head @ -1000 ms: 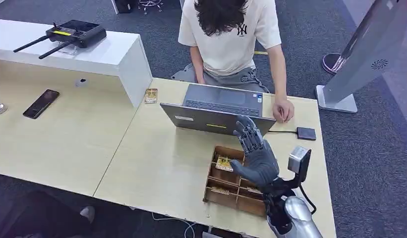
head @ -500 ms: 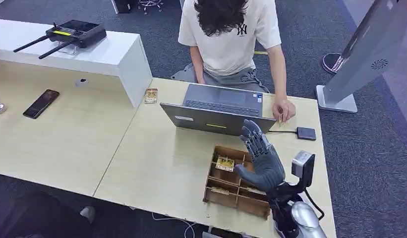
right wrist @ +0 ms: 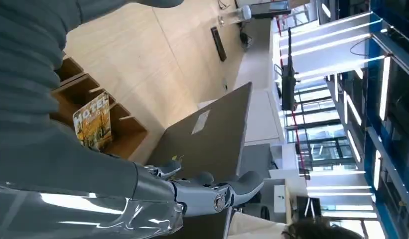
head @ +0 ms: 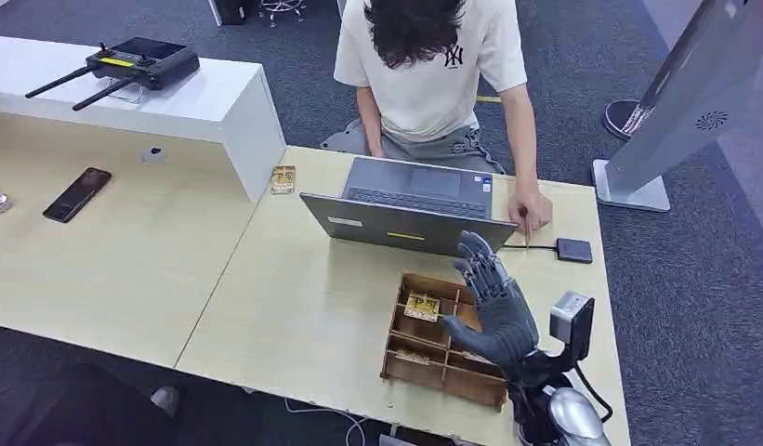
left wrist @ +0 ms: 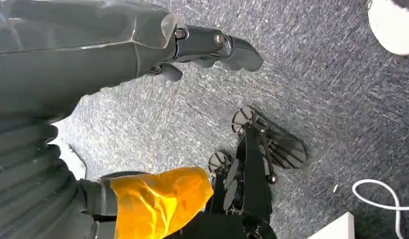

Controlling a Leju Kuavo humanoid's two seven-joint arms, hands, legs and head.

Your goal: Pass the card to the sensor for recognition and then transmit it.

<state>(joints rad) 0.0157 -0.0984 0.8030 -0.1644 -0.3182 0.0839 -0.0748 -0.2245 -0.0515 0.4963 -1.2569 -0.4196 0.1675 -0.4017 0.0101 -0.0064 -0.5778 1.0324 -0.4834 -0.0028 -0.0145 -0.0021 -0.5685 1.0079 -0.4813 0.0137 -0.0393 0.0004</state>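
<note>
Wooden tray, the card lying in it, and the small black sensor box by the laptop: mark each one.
wooden tray (head: pixel 416 371): head view, on its near left wall.
card (head: pixel 421 306): head view, middle of its printed face.
sensor box (head: pixel 573 250): head view, middle of its black top.

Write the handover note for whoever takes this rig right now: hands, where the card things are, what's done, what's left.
Right hand: raised over the wooden tray, fingers spread, holding nothing.
Left hand: hanging over the carpet, nothing visible in it; its fingers cannot be judged.
Cards: one lies in a far compartment of the tray, another in a near one, and one more sits on the desk by the white shelf.
The person's hand holds a thin card-like item beside the laptop. The small black box, likely the sensor, is cabled to the laptop.
Done: nothing evident. Left: take a card, present it to the sensor, hand it on.
</note>
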